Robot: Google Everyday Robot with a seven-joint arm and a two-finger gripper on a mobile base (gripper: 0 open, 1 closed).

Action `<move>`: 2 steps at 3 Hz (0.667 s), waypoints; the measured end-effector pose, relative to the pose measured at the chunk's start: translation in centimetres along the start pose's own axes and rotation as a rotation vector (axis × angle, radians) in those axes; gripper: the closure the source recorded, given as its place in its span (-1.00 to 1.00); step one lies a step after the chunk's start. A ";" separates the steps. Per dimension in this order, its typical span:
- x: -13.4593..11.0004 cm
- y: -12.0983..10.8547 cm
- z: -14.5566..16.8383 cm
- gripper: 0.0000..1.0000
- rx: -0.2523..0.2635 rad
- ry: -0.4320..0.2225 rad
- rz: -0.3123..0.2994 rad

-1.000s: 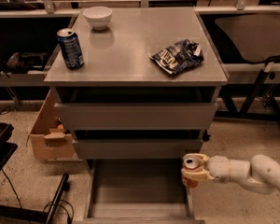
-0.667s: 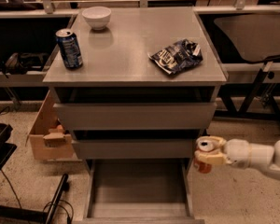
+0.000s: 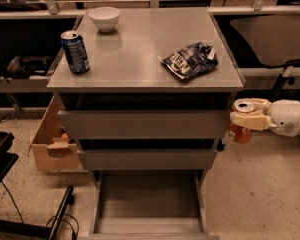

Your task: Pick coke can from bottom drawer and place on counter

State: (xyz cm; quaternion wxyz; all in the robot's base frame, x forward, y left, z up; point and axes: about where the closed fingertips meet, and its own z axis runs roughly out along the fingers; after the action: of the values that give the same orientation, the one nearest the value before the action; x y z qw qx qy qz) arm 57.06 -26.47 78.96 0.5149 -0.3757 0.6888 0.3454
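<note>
My gripper [image 3: 246,119] is shut on the coke can [image 3: 239,132], a red-orange can with a silver top. It holds the can upright in the air to the right of the cabinet, level with the top drawer and just below the counter's edge. The bottom drawer [image 3: 149,204] is pulled open and its grey floor is bare. The counter [image 3: 140,49] is the grey top of the cabinet, above and left of the can.
On the counter stand a dark blue can [image 3: 75,52] at the left, a white bowl [image 3: 104,18] at the back and a dark chip bag [image 3: 190,59] at the right. A cardboard box [image 3: 52,146] sits left of the cabinet.
The gripper has lifted the coke can up and to the right, from beside the open bottom drawer to beside the top drawer.
</note>
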 end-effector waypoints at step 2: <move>-3.0 0.4 0.2 1.00 0.023 -0.046 -0.032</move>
State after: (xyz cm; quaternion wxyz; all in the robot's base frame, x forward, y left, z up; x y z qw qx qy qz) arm 57.33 -25.62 81.89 0.5404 -0.3726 0.6745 0.3380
